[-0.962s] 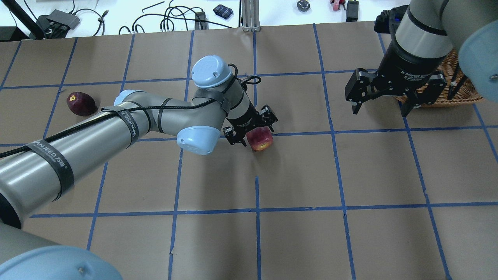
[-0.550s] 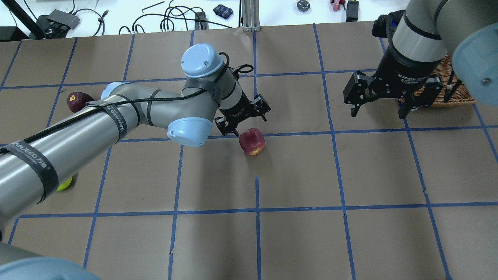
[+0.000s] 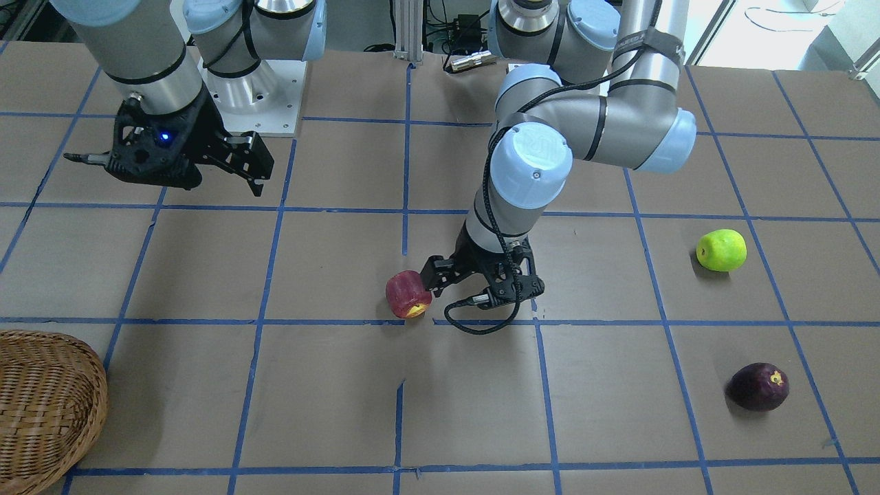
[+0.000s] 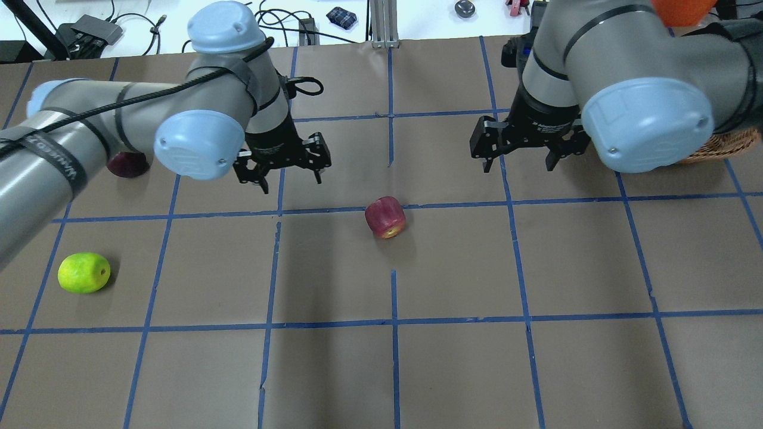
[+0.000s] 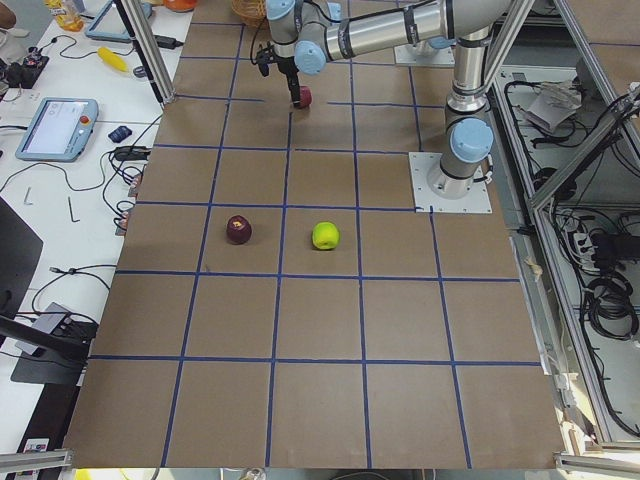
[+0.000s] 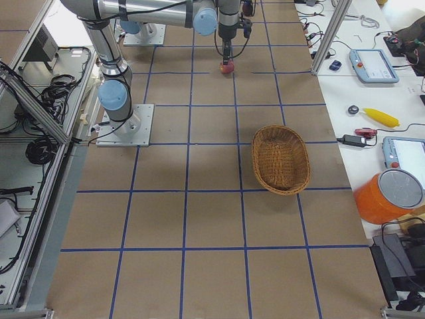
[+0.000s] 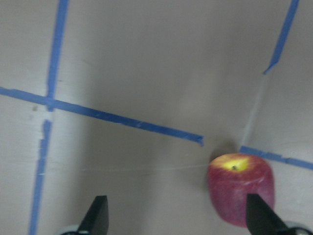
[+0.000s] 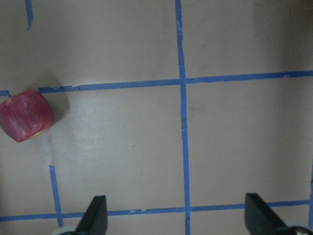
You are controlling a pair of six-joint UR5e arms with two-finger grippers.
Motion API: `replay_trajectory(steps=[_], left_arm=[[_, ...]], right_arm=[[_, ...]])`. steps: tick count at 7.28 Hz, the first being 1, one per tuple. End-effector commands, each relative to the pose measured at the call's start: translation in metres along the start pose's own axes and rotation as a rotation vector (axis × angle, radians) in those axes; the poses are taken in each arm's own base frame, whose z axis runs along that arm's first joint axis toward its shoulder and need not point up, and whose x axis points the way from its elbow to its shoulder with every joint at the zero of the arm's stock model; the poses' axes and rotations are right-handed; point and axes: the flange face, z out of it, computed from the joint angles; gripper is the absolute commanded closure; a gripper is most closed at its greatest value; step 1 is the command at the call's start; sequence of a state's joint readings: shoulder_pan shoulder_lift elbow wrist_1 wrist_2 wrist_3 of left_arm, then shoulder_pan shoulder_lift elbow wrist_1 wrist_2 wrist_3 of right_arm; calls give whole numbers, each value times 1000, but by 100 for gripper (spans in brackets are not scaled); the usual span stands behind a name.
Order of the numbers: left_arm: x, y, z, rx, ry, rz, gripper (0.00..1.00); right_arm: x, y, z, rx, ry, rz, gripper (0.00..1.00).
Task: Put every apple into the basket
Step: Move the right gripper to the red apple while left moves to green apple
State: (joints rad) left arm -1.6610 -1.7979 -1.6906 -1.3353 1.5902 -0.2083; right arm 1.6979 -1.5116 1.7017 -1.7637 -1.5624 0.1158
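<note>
Red apple (image 4: 385,217) loose on the table (image 4: 453,369) at centre of the overhead view, lime-green apple (image 4: 84,272) lower left, purple apple (image 4: 128,165) at left, half hidden by the left arm (image 4: 119,119). Basket (image 4: 730,143) at right edge. Left gripper (image 4: 291,182) upper left of the red apple, right gripper (image 4: 518,167) upper right, both spread wide, empty

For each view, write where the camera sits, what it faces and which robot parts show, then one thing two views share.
Front-facing: across the table, facing the robot; both arms, bases.
Overhead: behind the robot, looking down; both arms.
Exterior left: table's end, looking past the green apple; both arms.
Exterior right: opposite end, looking past the basket; both arms.
Left wrist: looks down at the table; fingertips.
Right wrist: likewise; fingertips.
Shared: both wrists see the red apple.
</note>
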Motion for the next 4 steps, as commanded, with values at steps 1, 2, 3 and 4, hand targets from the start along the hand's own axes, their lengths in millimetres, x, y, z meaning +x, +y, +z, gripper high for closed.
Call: replay_trajectory(steps=[1,2,3,4], left_arm=[[-97,7,-21,-69,-121,207,0],[-143,8,-13,-94,-120,185,0],[-198,6,3,-121,-114,164,0],[-252,8,19,-133,-88,199,0]], right_arm=[[-68,12,28,-9,8,-123,0],[-95,12,41,12,4,-166,0],[-117,9,56,38,-13,-165,0],[-154,14,84,36,-12,-191,0]])
